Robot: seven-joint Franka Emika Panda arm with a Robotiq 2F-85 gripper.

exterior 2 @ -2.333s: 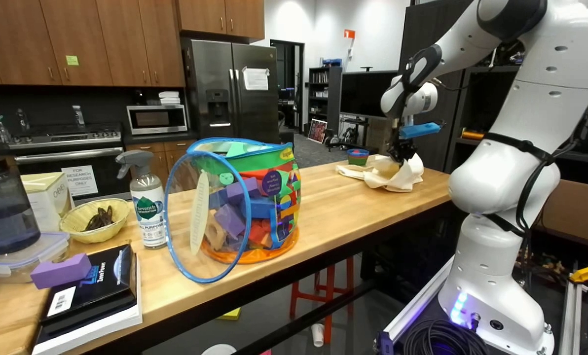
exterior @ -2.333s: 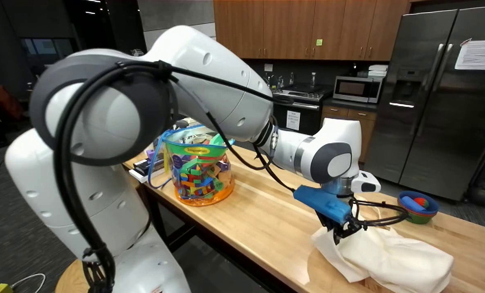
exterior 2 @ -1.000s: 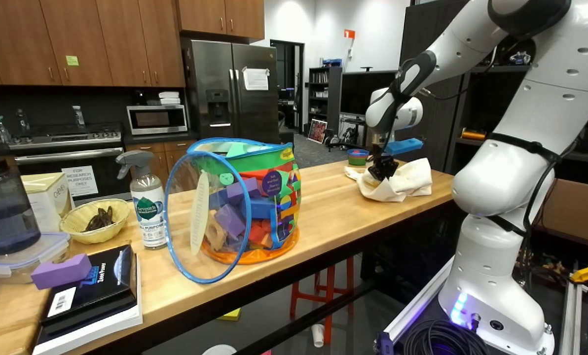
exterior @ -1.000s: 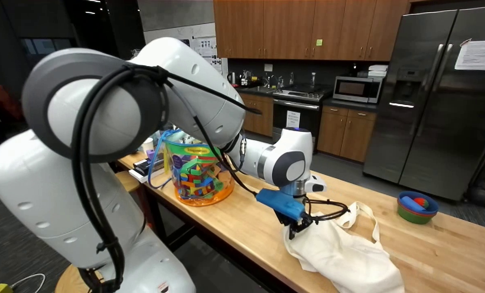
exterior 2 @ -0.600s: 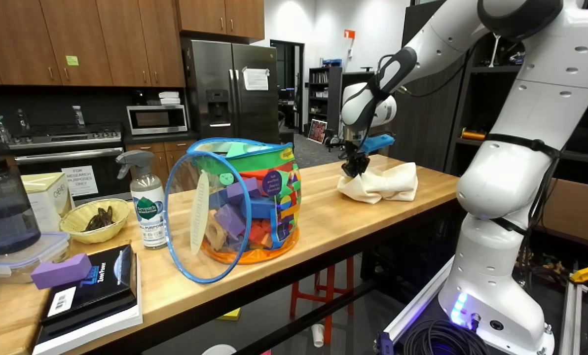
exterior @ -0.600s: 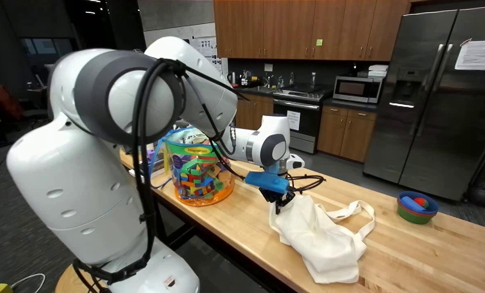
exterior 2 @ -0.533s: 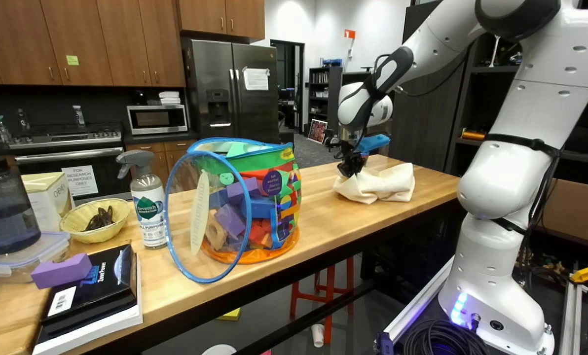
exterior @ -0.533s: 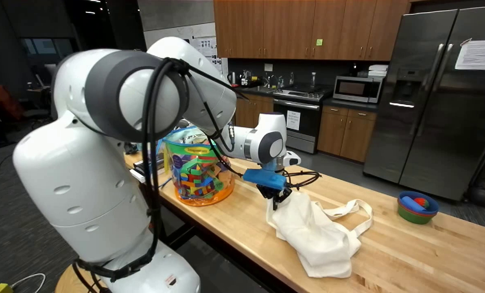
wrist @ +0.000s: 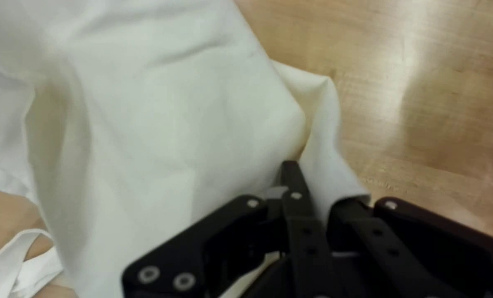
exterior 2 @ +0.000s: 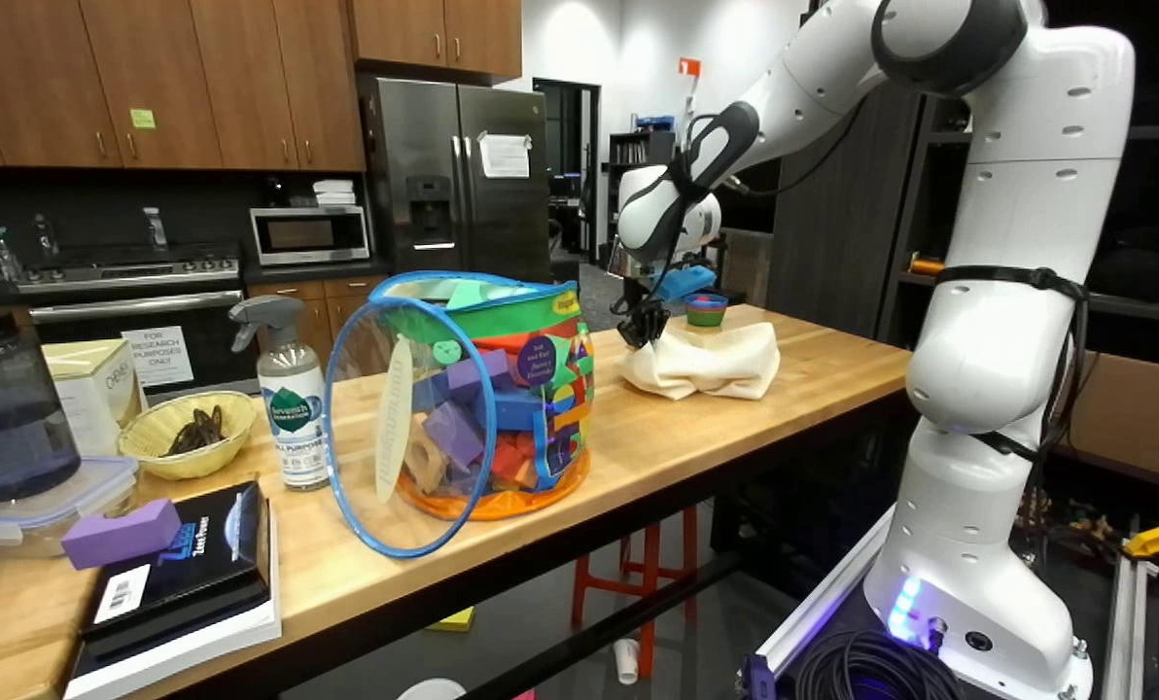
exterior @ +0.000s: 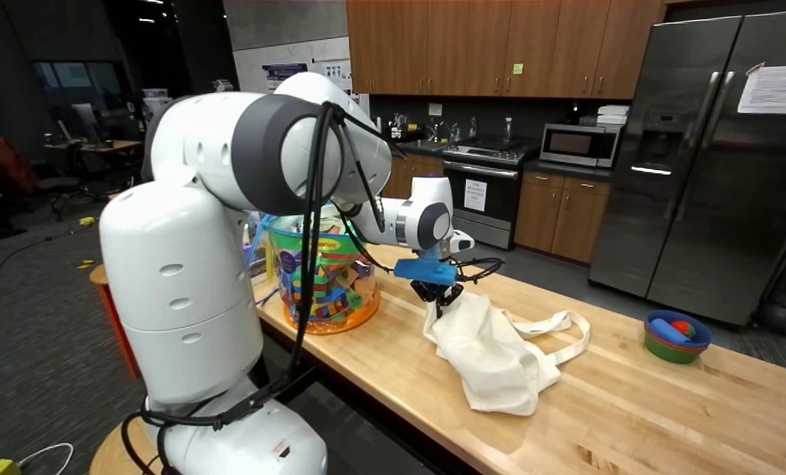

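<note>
Tote bag (exterior: 492, 363), cream canvas, rumpled; lies on the desk (exterior: 643, 409) near the clear block bag (exterior 2: 541, 389), not touching it. Jaws narrow, holding a fold of the tote bag at its end nearest the block bag. Pinch legible only from the wrist view, cloth running between the two dark jaws; both exterior views give just contact. Strap (exterior: 546, 326), on the side of the tote bag away from the block bag: whole loop in an exterior view, part of it from the wrist. Nested bowls (exterior: 673, 354), farther from the block bag than the tote bag, in both exterior views; blue item (exterior: 668, 331) and red ball (exterior: 683, 327) inside plain only in an exterior view. Spray bottle (exterior 2: 293, 418) and woven basket (exterior 2: 183, 467), on the side of the block bag away from the tote bag, likewise visible only in an exterior view.
</note>
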